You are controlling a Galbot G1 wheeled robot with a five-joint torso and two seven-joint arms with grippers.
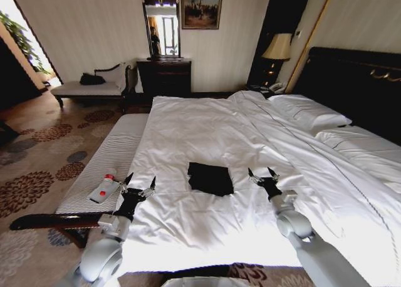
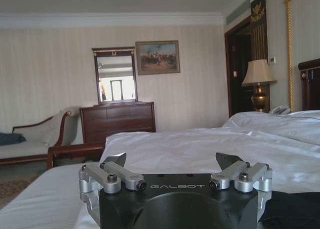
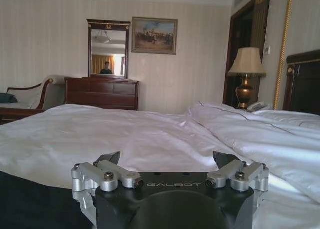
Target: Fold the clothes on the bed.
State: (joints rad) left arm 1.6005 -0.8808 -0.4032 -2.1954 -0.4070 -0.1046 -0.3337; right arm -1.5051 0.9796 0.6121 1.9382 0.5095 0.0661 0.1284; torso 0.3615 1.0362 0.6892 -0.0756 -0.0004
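The clothes (image 1: 210,177) are one black T-shirt, folded into a compact rectangle on the white bed (image 1: 188,136), near its foot end. Its dark edge shows in the left wrist view (image 2: 295,209) and in the right wrist view (image 3: 30,199). My left gripper (image 1: 139,183) hovers open to the left of the shirt, near the bed's edge, seen close up as (image 2: 172,164). My right gripper (image 1: 263,174) hovers open just right of the shirt, seen close up as (image 3: 170,161). Neither holds anything.
A grey-striped bench (image 1: 103,168) stands along the bed's left side with a white bottle with a red cap (image 1: 103,188) on it. Pillows (image 1: 310,111) and the dark headboard (image 1: 363,80) lie at the right. A dresser with mirror (image 1: 164,74), a chaise (image 1: 88,86) and a lamp (image 1: 277,49) stand by the far wall.
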